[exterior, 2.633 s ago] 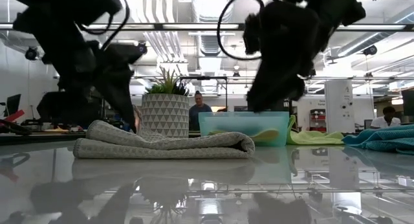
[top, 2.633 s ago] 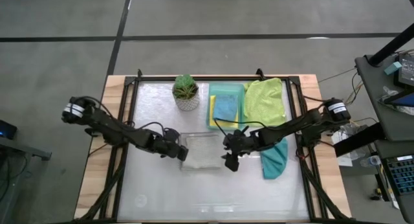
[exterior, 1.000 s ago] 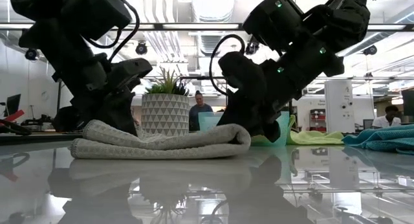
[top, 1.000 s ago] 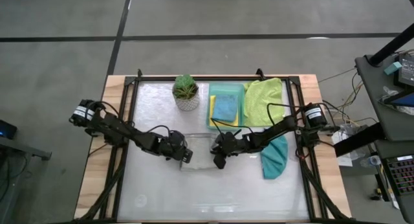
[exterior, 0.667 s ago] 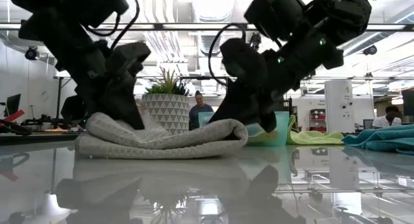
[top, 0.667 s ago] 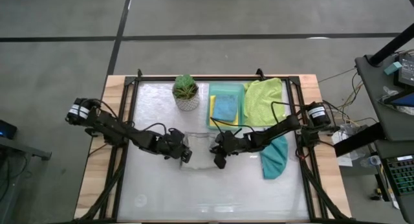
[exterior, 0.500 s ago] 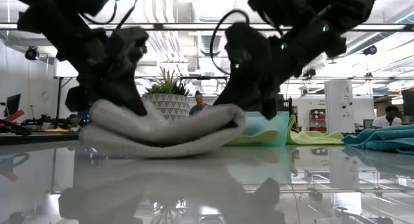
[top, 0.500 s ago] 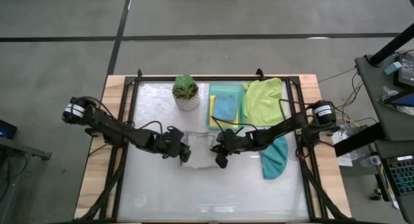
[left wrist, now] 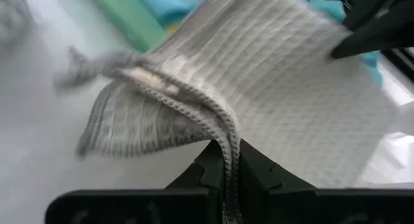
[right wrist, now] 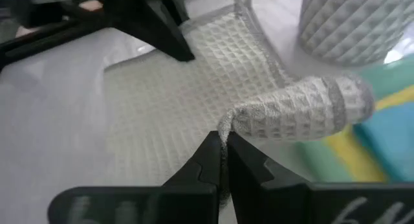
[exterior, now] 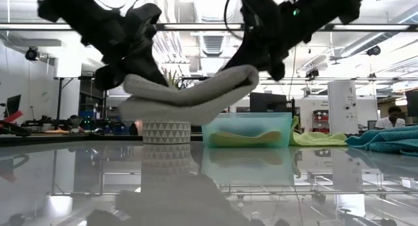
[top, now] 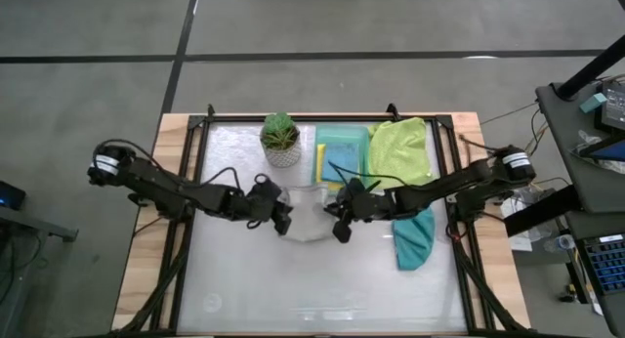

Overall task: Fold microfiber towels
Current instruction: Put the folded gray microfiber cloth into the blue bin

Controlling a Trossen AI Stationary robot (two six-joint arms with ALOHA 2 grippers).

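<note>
Bright overhead ceiling lights [exterior: 215,0], glare on the glossy table [exterior: 313,187], blurred wrist-view backgrounds, backlit silhouetted arms

Overhead, table-level and two close wrist views, all sharing the grey towel [top: 311,219].

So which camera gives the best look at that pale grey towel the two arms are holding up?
The low view: the pale grey towel hangs clear of the table between both grippers. The high view shows only a faint pale patch; each wrist view shows one pinched edge and its waffle weave up close.
</note>
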